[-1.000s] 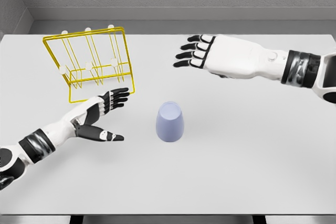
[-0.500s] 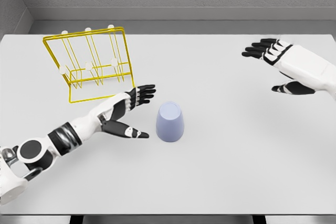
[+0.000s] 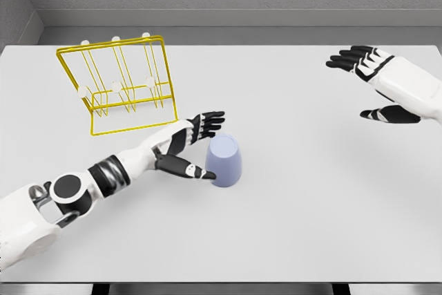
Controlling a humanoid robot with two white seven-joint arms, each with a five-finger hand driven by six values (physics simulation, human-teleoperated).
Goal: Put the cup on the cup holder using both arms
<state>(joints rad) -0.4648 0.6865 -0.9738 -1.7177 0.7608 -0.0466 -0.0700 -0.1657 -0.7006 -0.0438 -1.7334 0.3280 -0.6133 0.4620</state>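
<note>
Currently the cup (image 3: 224, 161) stands on the table (image 3: 290, 226), clear of the yellow cup holder (image 3: 121, 84), not yet grasped: the left hand (image 3: 186, 148) brackets it spread, apparently touching, while the right hand (image 3: 387, 88) hovers open.

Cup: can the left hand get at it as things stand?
Probably yes. The left hand is open right beside the cup, thumb at its side, nothing between them. The yellow rack stands clear behind.
</note>
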